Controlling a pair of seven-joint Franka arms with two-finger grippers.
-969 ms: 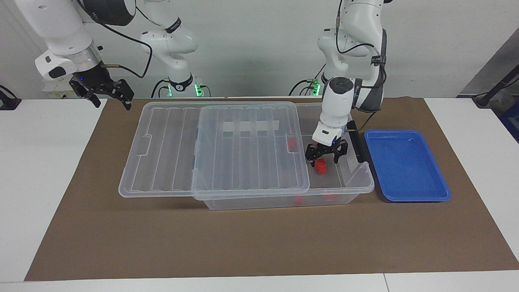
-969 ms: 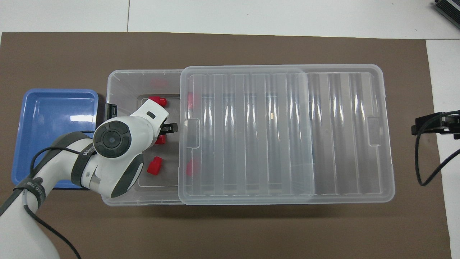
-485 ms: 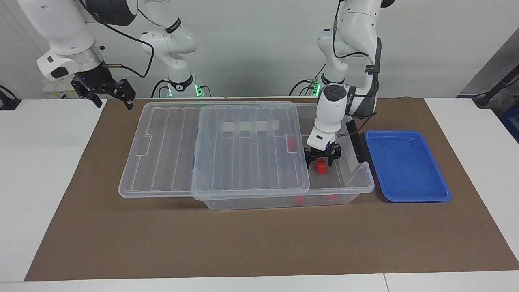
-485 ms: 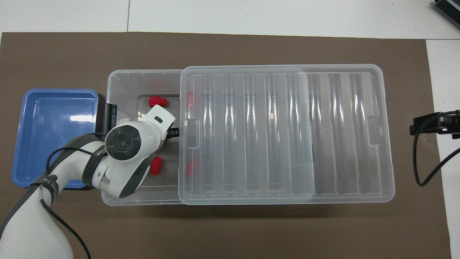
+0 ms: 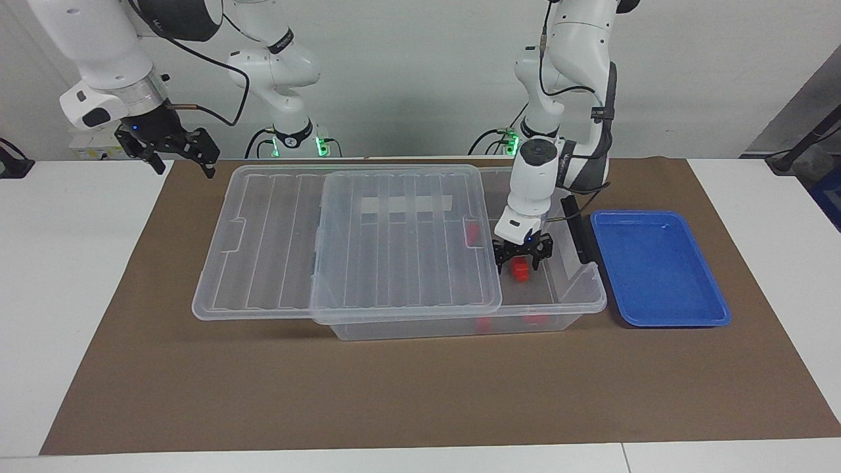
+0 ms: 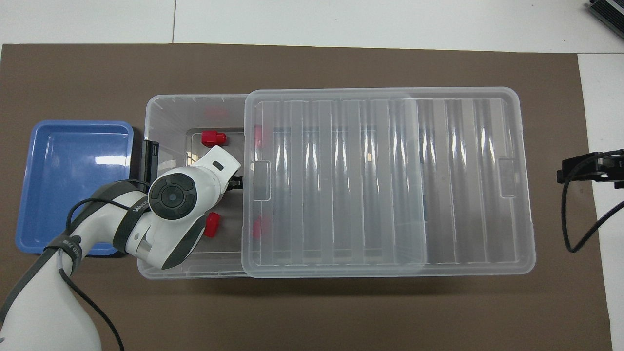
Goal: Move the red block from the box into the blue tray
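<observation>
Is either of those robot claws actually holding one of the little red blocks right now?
No. The left gripper is open, its fingers straddling a red block inside the box, not yet closed. The right gripper waits open, holding nothing.

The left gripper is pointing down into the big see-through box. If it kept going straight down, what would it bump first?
Most likely the small red block right under the left gripper, whose open fingers straddle it inside the clear plastic box. How much gap remains is hard to tell.
</observation>
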